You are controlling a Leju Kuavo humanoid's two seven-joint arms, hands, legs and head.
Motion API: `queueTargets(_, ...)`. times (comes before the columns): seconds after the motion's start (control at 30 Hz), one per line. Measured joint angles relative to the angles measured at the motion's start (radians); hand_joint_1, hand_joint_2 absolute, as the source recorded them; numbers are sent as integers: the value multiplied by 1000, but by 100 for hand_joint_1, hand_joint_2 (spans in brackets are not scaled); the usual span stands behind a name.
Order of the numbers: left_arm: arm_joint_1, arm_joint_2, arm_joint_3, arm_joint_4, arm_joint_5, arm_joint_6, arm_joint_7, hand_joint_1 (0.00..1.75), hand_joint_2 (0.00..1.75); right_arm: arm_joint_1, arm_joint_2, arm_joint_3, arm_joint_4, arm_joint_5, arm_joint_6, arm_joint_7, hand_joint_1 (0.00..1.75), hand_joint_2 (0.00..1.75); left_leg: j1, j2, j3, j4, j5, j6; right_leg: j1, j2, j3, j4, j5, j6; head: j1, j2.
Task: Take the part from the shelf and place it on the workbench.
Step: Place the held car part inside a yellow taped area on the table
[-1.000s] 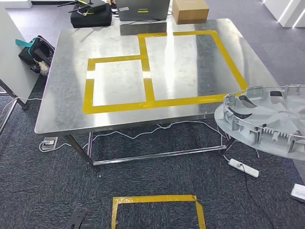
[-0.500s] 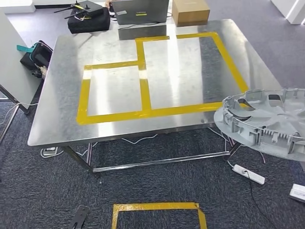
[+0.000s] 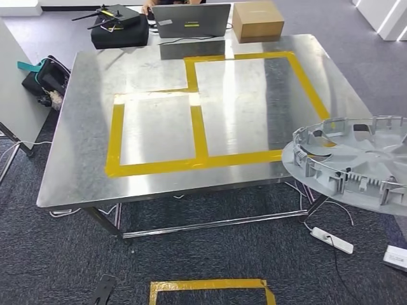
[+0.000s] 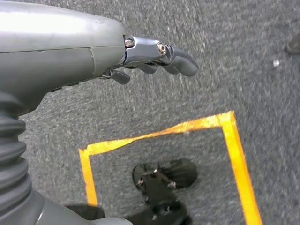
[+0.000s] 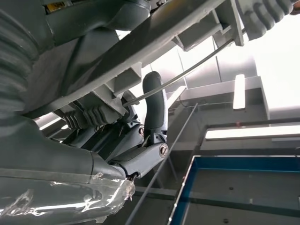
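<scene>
The part [image 3: 353, 162], a large round grey plastic disc with ribs and clips standing up round its rim, hung in the air just off the bench's [image 3: 86, 140] near right corner, its inner edge overlapping the corner of the yellow tape [image 3: 196, 127] as seen from the head view, with carpet and a white power strip [image 3: 332, 240] below it. In the right wrist view the right hand [image 5: 141, 140] held that part from underneath, dark fingers [image 5: 154, 105] curled up against its ribbed underside (how tightly they closed could not be told, since the part covered most of the hand). The left hand [image 4: 141, 58] hung over the grey carpet with nothing in it, its dark fingers stretched out and only slightly bent, above a square of yellow tape on the floor [image 4: 233, 140]. The bench was a bare steel top marked with two taped rectangles side by side, the smaller towards its left edge and the larger towards its right. Beyond the far edge stood a laptop [image 3: 189, 20], a cardboard box [image 3: 257, 20] and a black case [image 3: 119, 28], and a black bag with a teal strap [image 3: 46, 75] lay on the floor past the far left corner.
</scene>
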Motion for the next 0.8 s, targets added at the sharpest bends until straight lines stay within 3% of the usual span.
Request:
queueTargets(0.07,-2,5,3,0,8,3,-4,0,175,-2,1,4,2,0,-1,-2,175,175,0,-1,11,-2,-7,9,0,-1,-55,102,-45,4,5,0)
queueTargets(0.13,0,9,4,0,4,7,-3,0,175,-2,4,12,5,2,-1,-4,175,175,-1,-1,20,-1,-16,12,0,-1,-130,213,-77,8,6,0)
queueTargets(0.17,3,11,4,0,2,9,-2,0,175,-1,5,17,8,3,-1,-4,175,175,-2,-1,27,-1,-22,12,0,-1,-152,231,-69,9,6,0)
queueTargets(0.2,6,13,4,0,0,10,-1,0,175,0,7,22,11,4,-1,-5,175,175,-2,-1,36,-1,-29,11,0,-1,-156,211,-40,8,6,0)
queueTargets(0.27,12,18,4,0,-2,15,-1,0,175,3,10,28,18,4,-1,-10,175,175,-1,-2,58,-1,-45,5,-1,-1,-124,99,48,7,6,0)
queueTargets(0.3,13,21,4,0,-2,17,-2,0,175,4,12,30,22,2,-2,-14,175,175,-1,-3,67,-1,-52,1,1,-1,-105,43,73,6,6,0)
queueTargets(0.37,15,31,6,0,0,22,-7,0,175,3,16,34,27,-1,-2,-26,175,175,-2,-3,73,0,-61,-10,6,-1,-82,-10,81,-8,7,0)
queueTargets(0.43,16,40,13,0,6,26,-17,0,175,-4,20,39,35,-6,-1,-37,175,175,-3,-2,75,2,-65,-21,7,1,-72,-17,75,-27,7,0)
queueTargets(0.5,16,48,21,0,17,26,-33,0,175,-25,23,52,50,-9,5,-47,175,175,-2,-1,69,24,-75,-33,4,3,-62,-22,75,-39,6,0)
queueTargets(0.57,13,53,28,-1,29,21,-52,0,175,-58,25,77,73,-2,13,-52,175,175,1,0,17,114,-110,-44,1,3,-52,-25,70,-47,2,0)
queueTargets(0.63,11,54,36,-1,34,15,-66,0,175,-85,26,108,99,7,18,-51,175,175,3,1,-67,232,-145,-50,0,3,-43,-25,61,-51,0,0)
queueTargets(0.67,11,55,40,-1,33,13,-70,0,175,-92,27,123,112,11,20,-48,175,175,4,1,-96,260,-141,-50,1,3,-37,-25,55,-51,0,0)
queueTargets(0.7,12,55,43,-1,32,12,-71,0,175,-96,28,134,123,13,20,-46,175,175,4,1,-108,256,-119,-49,1,2,-29,-25,49,-51,0,0)
queueTargets(0.8,13,56,44,-1,19,15,-68,0,175,-98,32,157,143,16,17,-40,175,175,2,1,-65,100,5,-38,1,0,1,-26,26,-44,0,0)
